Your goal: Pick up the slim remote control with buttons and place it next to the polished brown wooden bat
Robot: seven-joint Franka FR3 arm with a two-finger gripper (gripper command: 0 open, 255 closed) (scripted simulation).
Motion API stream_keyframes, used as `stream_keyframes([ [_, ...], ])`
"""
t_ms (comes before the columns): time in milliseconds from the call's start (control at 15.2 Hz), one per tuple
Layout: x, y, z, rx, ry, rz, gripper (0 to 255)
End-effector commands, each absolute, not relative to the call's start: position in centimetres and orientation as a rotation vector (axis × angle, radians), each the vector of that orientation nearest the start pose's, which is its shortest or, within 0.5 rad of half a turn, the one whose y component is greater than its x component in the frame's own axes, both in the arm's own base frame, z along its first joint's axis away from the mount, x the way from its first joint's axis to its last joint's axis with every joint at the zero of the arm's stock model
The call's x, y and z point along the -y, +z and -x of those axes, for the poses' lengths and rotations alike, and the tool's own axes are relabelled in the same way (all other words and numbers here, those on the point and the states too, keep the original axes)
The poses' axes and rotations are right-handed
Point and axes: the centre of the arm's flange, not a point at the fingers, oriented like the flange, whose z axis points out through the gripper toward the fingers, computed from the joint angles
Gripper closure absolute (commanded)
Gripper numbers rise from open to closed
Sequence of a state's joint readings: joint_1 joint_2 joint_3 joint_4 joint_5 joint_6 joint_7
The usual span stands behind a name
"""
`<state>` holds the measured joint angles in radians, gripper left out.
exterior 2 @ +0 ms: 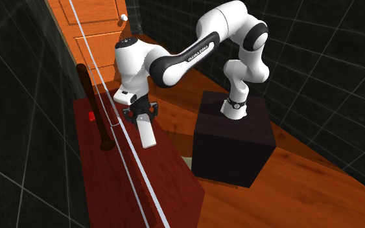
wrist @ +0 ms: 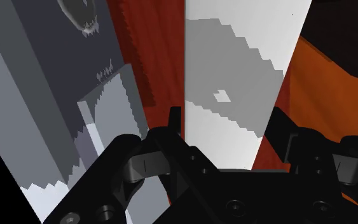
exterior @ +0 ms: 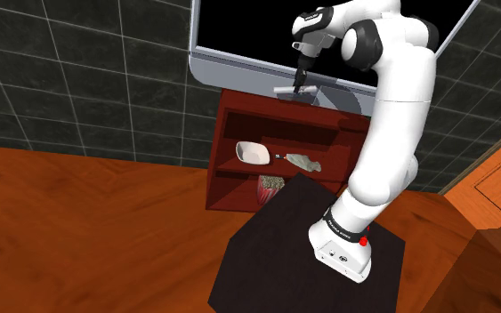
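My black gripper (exterior 2: 139,117) is shut on the slim remote (exterior 2: 148,135), a plain white-grey slab hanging from the fingers over the red cabinet top (exterior 2: 129,188). The remote's lower end is close to the surface; whether it touches, I cannot tell. The dark brown bat (exterior 2: 87,87) lies along the wall side of the top, a short gap from the remote. In the shoulder view the gripper (exterior: 300,82) holds the remote (exterior: 293,91) just over the cabinet (exterior: 239,116). In the wrist view the remote (wrist: 234,76) is clasped between the fingers (wrist: 174,124).
A small red object (exterior 2: 91,116) sits by the bat. A grey-framed black area (exterior: 239,36) rises behind the cabinet. The shelf below holds a white object (exterior: 253,153), a grey item (exterior: 302,162) and a striped one (exterior: 269,187). My dark stand (exterior 2: 236,139) is on wooden floor.
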<state>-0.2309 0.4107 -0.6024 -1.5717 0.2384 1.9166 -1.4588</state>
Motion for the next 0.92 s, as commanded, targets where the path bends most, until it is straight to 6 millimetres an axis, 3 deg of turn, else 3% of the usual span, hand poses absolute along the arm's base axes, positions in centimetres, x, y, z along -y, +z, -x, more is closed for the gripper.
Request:
stream_keyframes([
  [0,44.2,45.3,-49.5,0.914,-0.011,3.025,255],
  [198,44.2,46.7,-49.5,0.914,-0.011,3.025,255],
  [858,50.9,46.8,-38.1,0.914,-0.011,3.025,255],
])
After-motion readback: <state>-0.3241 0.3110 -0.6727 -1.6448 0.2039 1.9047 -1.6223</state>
